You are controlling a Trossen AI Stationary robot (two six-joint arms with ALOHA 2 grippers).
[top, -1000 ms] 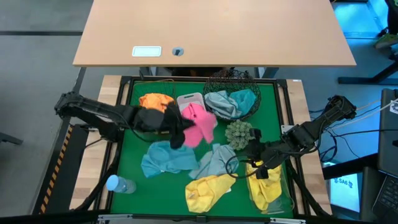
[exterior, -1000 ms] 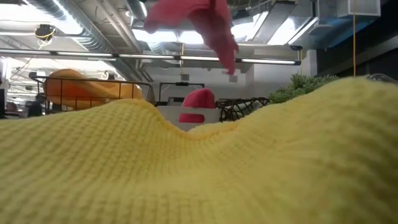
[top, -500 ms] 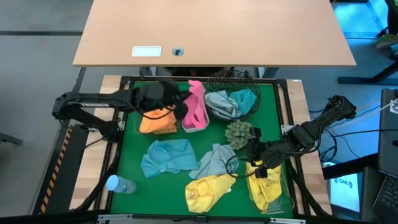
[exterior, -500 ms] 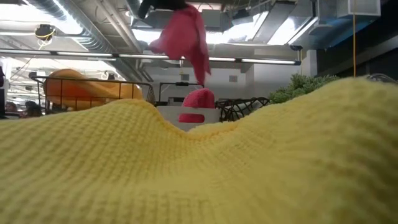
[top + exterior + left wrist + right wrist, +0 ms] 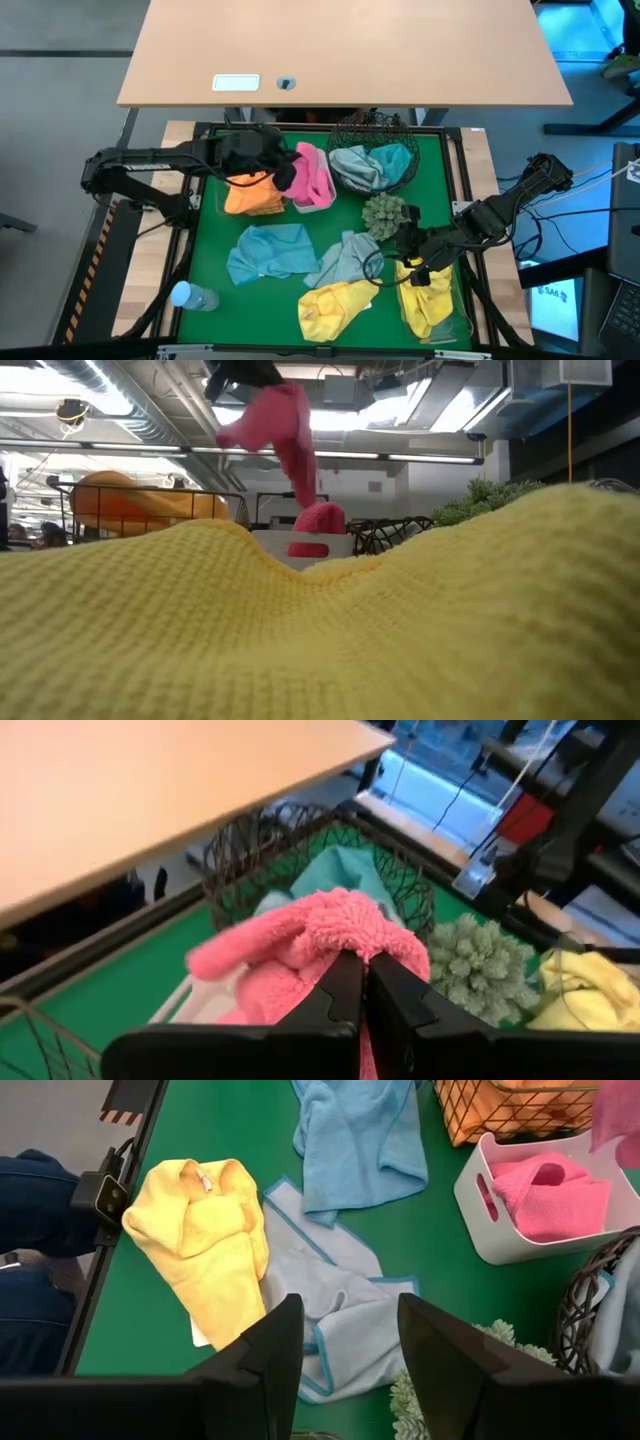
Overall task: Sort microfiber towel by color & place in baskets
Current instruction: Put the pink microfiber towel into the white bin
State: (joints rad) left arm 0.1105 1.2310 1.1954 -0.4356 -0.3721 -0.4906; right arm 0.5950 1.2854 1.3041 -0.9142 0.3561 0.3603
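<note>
My left gripper [image 5: 285, 168] is shut on a pink towel [image 5: 312, 172] and holds it over the small white tub [image 5: 322, 203] at the far middle of the table. Another pink towel [image 5: 550, 1195] lies in that tub. An orange towel [image 5: 250, 192] fills the dark wire-grid basket [image 5: 500, 1115] left of the tub. Teal and grey towels [image 5: 365, 165] lie in the round black wire-mesh basket [image 5: 345, 128]. My right gripper [image 5: 350, 1355] hangs open above a pale grey-blue towel [image 5: 350, 1315], touching nothing. My left gripper pinches a bunched fold of the pink towel [image 5: 350, 942] between its two fingers [image 5: 335, 990]. The fingers come from the table's left, slanting down. The towel hangs slack below them [image 5: 290, 435], lifted clear of the table; its lower tip [image 5: 305, 495] reaches down to the tub's pink towel.
A blue towel [image 5: 268, 250] and a yellow towel [image 5: 335, 305] lie loose on the green mat. Another yellow towel [image 5: 425, 300] lies in the clear tray at the near right. A spiky ball plant [image 5: 385, 212] sits mid-right, and a blue-capped bottle [image 5: 190, 295] near left.
My left gripper has swung from the middle of the mat toward the table's far edge, carrying the pink towel. The towel, which hung over the mat beside the blue towel, now hangs over the white tub, and has sunk a little in the last half second.
</note>
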